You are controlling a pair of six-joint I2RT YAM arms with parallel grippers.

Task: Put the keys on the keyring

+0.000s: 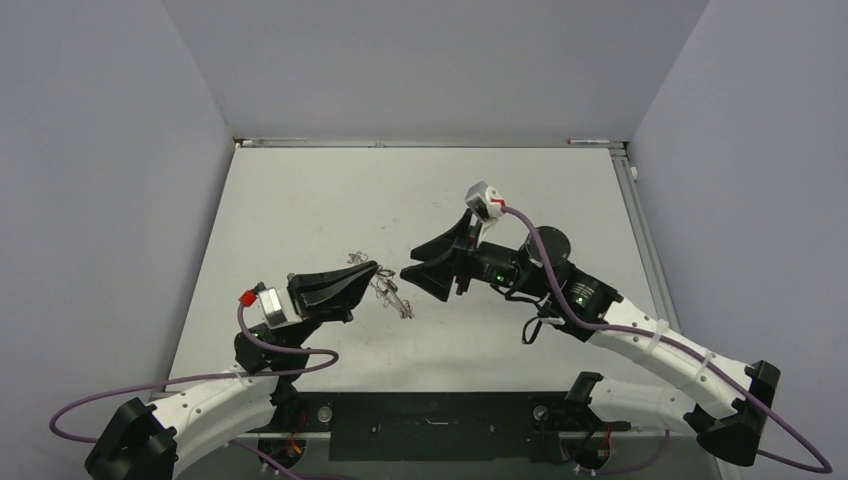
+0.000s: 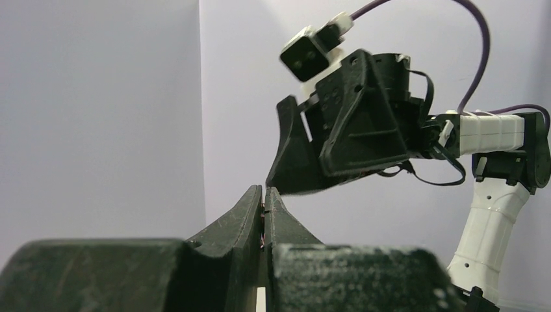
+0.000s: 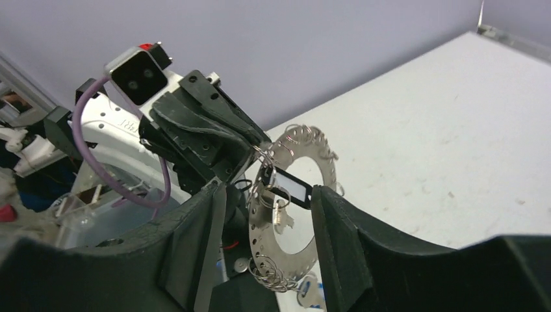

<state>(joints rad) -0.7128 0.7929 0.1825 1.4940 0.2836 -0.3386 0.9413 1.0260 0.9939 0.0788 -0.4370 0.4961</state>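
Note:
My left gripper (image 1: 374, 271) is shut on the top rim of the keyring (image 3: 292, 244), a wide flat grey ring edged with thin wire loops, and holds it hanging above the table. In the left wrist view its jaws (image 2: 263, 192) pinch a thin metal edge. A tiny silver key (image 3: 281, 219) with a black tag (image 3: 294, 188) hangs from a small loop inside the ring. A blue tag (image 3: 309, 294) hangs at the ring's bottom. My right gripper (image 3: 268, 188) is open, its fingers still short of the ring. In the top view the ring (image 1: 392, 296) dangles between both grippers.
The right gripper (image 1: 406, 273) faces the left one tip to tip. Grey walls close the table on three sides.

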